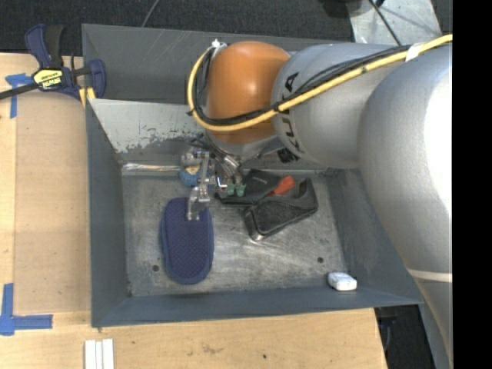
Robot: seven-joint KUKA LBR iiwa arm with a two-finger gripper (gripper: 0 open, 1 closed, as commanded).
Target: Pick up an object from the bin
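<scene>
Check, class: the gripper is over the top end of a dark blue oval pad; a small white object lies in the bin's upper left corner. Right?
No. The camera view shows the small white object in the bin's lower right corner. The gripper is over the top end of the dark blue oval pad.

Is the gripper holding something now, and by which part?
It cannot be told: the gripper is at the upper end of the dark blue oval fabric pad.
</scene>
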